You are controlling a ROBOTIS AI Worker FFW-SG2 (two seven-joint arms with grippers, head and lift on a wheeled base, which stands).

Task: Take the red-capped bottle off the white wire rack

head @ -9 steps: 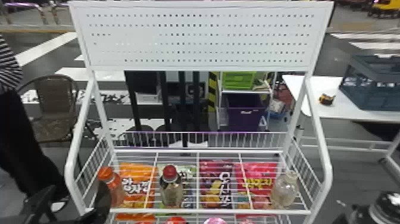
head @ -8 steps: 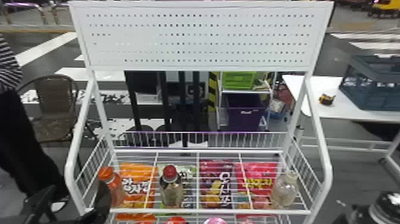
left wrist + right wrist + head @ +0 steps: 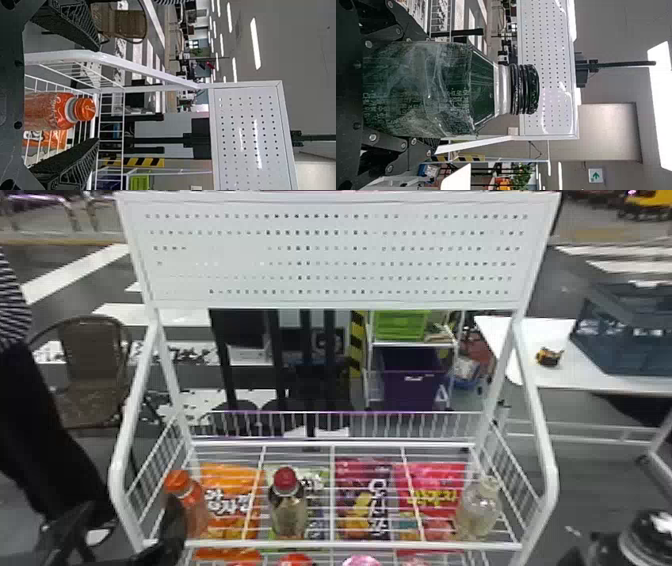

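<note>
The red-capped bottle (image 3: 288, 510) stands upright on the upper shelf of the white wire rack (image 3: 340, 545), left of its middle. Left of it is an orange-capped bottle (image 3: 189, 502). My left gripper (image 3: 129, 512) is low at the rack's left front corner, its fingers spread. In the left wrist view, the orange-capped bottle (image 3: 59, 111) lines up between the open fingers of the left gripper (image 3: 97, 94), touching neither. At the head view's lower right corner, my right gripper (image 3: 600, 547) holds a dark, black-capped bottle (image 3: 647, 535). The right wrist view has the right gripper (image 3: 429, 89) closed around that bottle (image 3: 482, 87).
A clear pale bottle (image 3: 479, 510) stands at the shelf's right end. Snack bags (image 3: 230, 500) show through the wires from below. Side rails (image 3: 542, 470) and a perforated panel (image 3: 340, 250) frame the rack. To the right is a white table (image 3: 530, 335) with a crate (image 3: 625, 330).
</note>
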